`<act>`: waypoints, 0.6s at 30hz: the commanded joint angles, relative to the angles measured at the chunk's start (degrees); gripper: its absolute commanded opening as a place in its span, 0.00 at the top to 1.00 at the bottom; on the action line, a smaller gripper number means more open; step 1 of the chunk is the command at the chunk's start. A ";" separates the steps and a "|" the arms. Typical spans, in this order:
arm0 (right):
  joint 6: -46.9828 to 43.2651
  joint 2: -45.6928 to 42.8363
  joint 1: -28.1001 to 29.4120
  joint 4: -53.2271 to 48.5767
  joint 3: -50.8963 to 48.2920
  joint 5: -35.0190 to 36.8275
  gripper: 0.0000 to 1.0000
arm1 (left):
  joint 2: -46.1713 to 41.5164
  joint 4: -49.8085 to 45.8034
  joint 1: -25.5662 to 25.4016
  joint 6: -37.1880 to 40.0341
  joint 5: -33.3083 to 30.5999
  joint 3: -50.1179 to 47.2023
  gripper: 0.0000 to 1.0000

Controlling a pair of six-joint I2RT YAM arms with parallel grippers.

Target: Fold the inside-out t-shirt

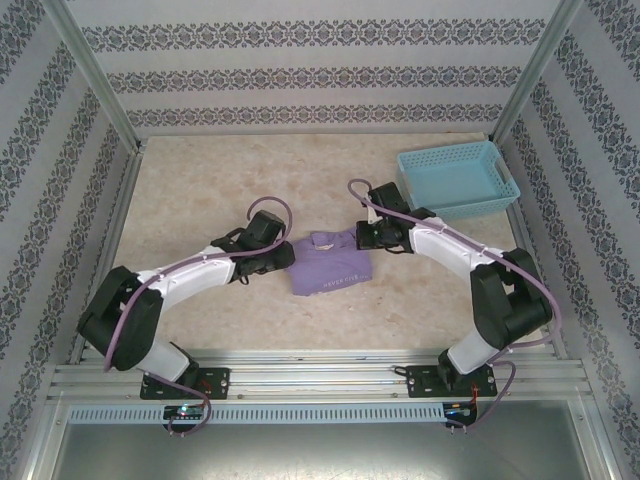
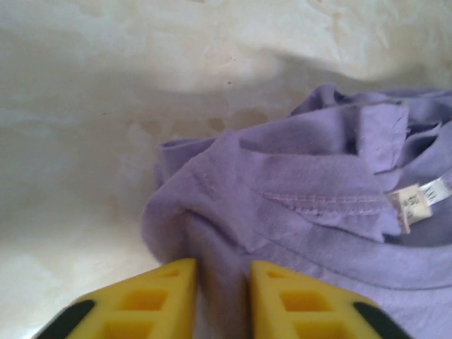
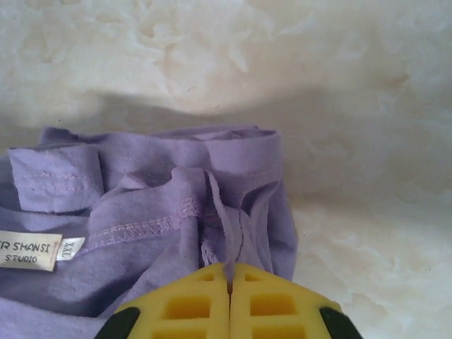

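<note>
The inside-out t-shirt (image 1: pixel 332 265) lies as a small lavender bundle in the middle of the table, pale lettering on its near part. My left gripper (image 1: pixel 285 258) is at its left edge and my right gripper (image 1: pixel 366 236) at its far right corner. In the left wrist view the yellow fingers (image 2: pixel 169 296) of the left gripper (image 2: pixel 222 272) are closing on a thick bunch of the t-shirt (image 2: pixel 311 212). In the right wrist view the right gripper (image 3: pixel 229 267) is shut on a thin fold of the t-shirt (image 3: pixel 141 205), its fingers nearly touching. White neck labels (image 3: pixel 25 251) (image 2: pixel 411 205) show.
A light blue lattice basket (image 1: pixel 455 178) stands at the far right corner of the beige table (image 1: pixel 200 190). Patterned walls and metal frame posts close in the left, right and far sides. Bare tabletop lies to the left of and beyond the shirt.
</note>
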 commanded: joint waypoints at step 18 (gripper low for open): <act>-2.52 12.82 -1.58 4.80 8.69 4.69 1.00 | 6.02 6.71 4.90 2.27 -0.12 1.72 0.95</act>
